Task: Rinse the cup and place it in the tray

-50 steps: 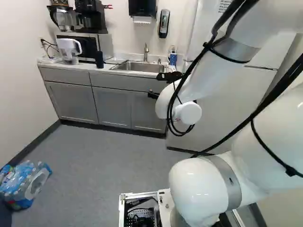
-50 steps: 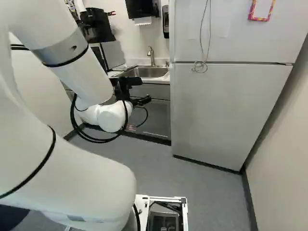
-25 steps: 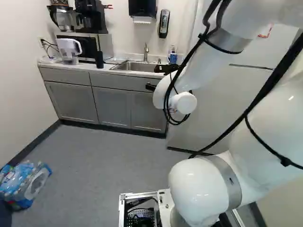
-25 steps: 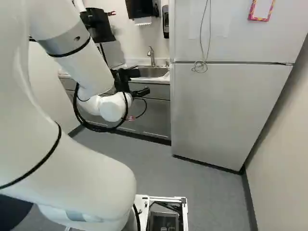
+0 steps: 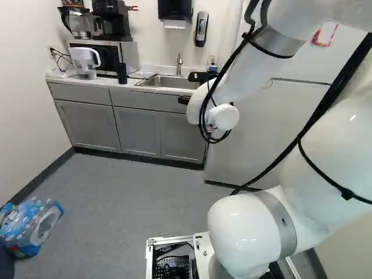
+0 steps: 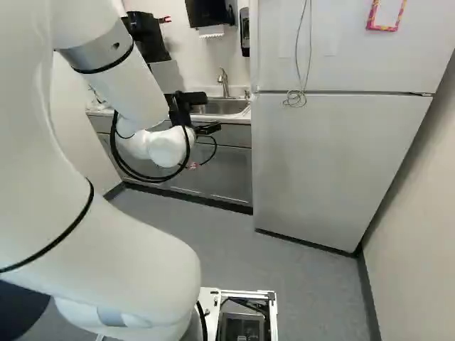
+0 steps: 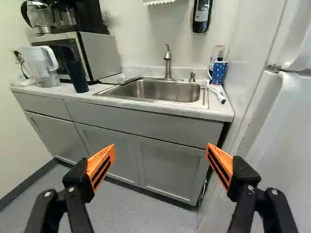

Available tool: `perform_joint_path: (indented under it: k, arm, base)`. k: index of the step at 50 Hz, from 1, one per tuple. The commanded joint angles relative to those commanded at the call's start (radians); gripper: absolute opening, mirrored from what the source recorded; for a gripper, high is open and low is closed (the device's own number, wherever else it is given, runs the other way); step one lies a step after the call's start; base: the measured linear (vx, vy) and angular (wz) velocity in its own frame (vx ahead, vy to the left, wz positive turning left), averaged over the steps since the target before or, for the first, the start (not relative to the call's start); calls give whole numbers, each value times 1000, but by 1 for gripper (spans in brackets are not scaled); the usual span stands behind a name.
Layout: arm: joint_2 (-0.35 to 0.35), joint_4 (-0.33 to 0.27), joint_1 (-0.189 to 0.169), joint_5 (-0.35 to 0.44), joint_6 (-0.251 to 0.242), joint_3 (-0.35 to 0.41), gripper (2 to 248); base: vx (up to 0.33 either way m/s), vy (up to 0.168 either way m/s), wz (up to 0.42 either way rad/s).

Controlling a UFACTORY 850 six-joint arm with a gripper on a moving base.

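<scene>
Ahead of the base, my gripper [image 6: 212,114] hangs before the sink cabinets in the right base view. In the wrist view the gripper [image 7: 161,150] stands wide open, orange pads apart with nothing between them. Beyond it is the steel sink [image 7: 165,91] with its faucet [image 7: 167,60]. A dark tall cup [image 7: 76,76] stands on the counter left of the sink, before the microwave. Between it and the faucet lies a flat silvery tray [image 7: 119,78]. A blue patterned mug [image 7: 219,72] stands at the sink's other side, near the fridge, with a clear glass behind it.
A white-handled brush [image 7: 216,92] lies by the blue mug. The fridge [image 6: 334,163] rises right of the counter [image 7: 48,91]. A clear pitcher [image 5: 85,62] and the microwave [image 7: 99,53] stand at the counter's far left. Wrapped bottles [image 5: 32,226] lie on the floor.
The arm has lifted the gripper, which has also shifted a little left in the left base view. The fingers have stayed wide apart. The base and the counter things have not moved.
</scene>
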Motion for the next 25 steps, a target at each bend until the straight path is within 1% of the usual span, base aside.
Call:
perform_joint_path:
  k: [8, 25]
  arm:
    - [1, 0, -1, -20, 0, -18, 247]
    - [-22, 0, -3, -81, 0, -78, 247]
  base:
    - [0, 0, 0]
    - [0, 0, 0]
